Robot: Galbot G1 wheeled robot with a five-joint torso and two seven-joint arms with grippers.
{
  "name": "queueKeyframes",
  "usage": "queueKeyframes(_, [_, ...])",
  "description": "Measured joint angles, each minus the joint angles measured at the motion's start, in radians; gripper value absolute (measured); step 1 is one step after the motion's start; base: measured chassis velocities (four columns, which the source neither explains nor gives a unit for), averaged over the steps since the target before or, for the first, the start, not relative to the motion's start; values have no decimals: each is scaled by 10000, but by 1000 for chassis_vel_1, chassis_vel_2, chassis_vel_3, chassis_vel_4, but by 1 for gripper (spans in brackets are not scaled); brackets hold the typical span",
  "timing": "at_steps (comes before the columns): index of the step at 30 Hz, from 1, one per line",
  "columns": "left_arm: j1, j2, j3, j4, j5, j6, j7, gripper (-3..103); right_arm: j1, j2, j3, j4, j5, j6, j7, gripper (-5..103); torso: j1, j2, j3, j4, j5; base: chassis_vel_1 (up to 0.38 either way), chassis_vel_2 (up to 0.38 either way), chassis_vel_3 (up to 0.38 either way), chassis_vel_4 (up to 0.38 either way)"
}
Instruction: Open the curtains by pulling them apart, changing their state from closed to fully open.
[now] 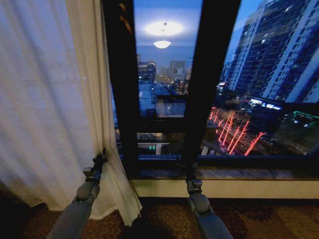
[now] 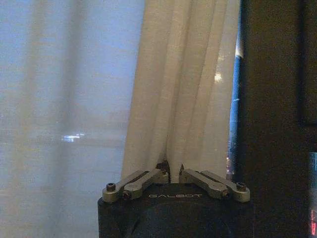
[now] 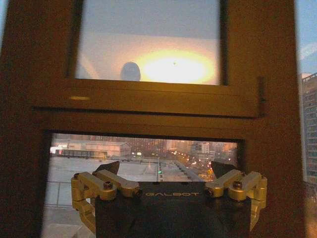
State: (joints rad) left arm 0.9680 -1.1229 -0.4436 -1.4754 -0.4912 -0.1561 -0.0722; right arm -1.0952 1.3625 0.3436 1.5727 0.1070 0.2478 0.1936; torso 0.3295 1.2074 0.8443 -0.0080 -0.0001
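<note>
The sheer curtain [image 1: 45,99] hangs gathered at the left of the window [image 1: 259,74], its leading edge bunched into a cream fold that falls to the wavy hem above the carpet [image 1: 164,219]. The glass to the right of it is bare, showing city towers and street lights; no second panel is visible on that side.

The left tool [image 1: 101,160] is at that leading edge, low down, and in the left wrist view its fingers [image 2: 163,174] are drawn together on a pinch of the fabric [image 2: 183,99], the pleats converging right into the grip. The right tool [image 1: 188,172] sits apart from any cloth, in front of the dark window frame [image 1: 207,74], its fingers [image 3: 106,168] spread wide with nothing between them.

The step in hand looks like the left-hand pull, well along (most of the glass is already uncovered). The next move calls for keeping the pinch firm while carrying the fold further left, smoothly enough that the thin fabric does not slip out or snag.
</note>
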Motion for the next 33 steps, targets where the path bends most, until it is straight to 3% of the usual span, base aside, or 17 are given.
queueKeyframes(33, [123,-49,-78,-2,36,-145,-1,0,0,1,-2,0,0,0,-1,100,0,1,-1,3,-3,330,329,-330,-329])
